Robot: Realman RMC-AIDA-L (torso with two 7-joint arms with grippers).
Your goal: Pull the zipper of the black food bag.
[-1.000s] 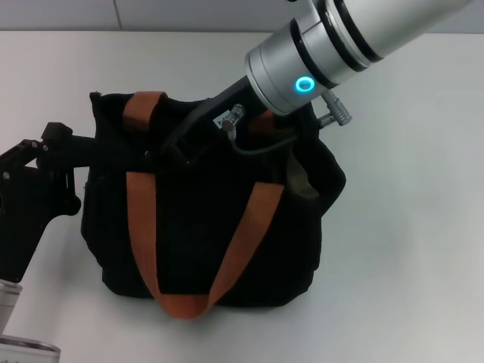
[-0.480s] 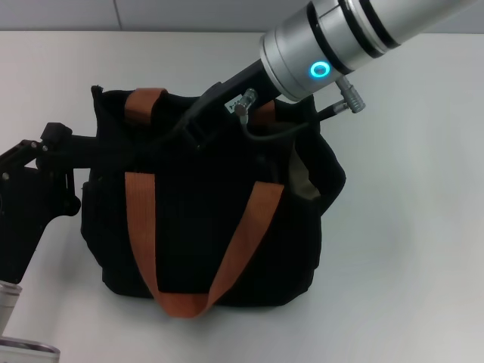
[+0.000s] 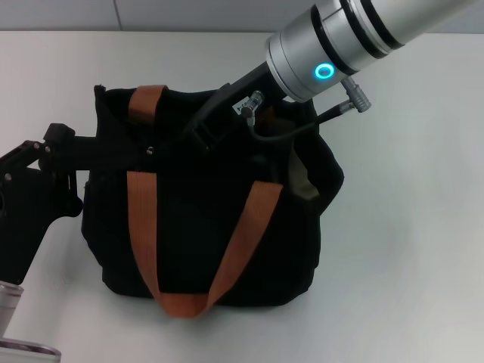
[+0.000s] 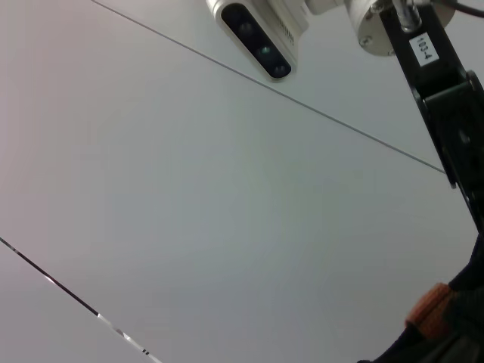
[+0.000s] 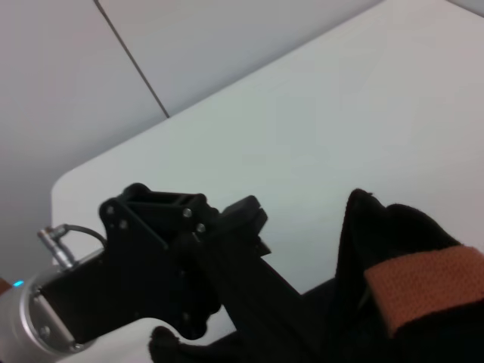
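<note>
The black food bag [image 3: 197, 227] stands upright on the white table, with orange-brown strap handles [image 3: 144, 227]. My left gripper [image 3: 113, 150] reaches in from the left, and its fingers lie together as one bar clamped on the bag's top left rim. My right gripper [image 3: 198, 134] comes down from the upper right onto the bag's top edge, near the middle. The zipper pull is hidden, black against black under the right gripper. A silver connector plug [image 3: 255, 100] sits on the right wrist. The right wrist view shows the left gripper [image 5: 227, 249] at the bag [image 5: 401, 242].
The white table [image 3: 408, 227] surrounds the bag, with a pale wall behind. The bag's mouth gapes at the right, showing pale lining [image 3: 301, 185]. The left wrist view shows the right gripper's body [image 4: 446, 98], its camera [image 4: 261, 38] and a bit of strap [image 4: 431, 314].
My right arm and gripper have moved to the right and slightly up along the bag's top edge. The left gripper and the bag have hardly moved.
</note>
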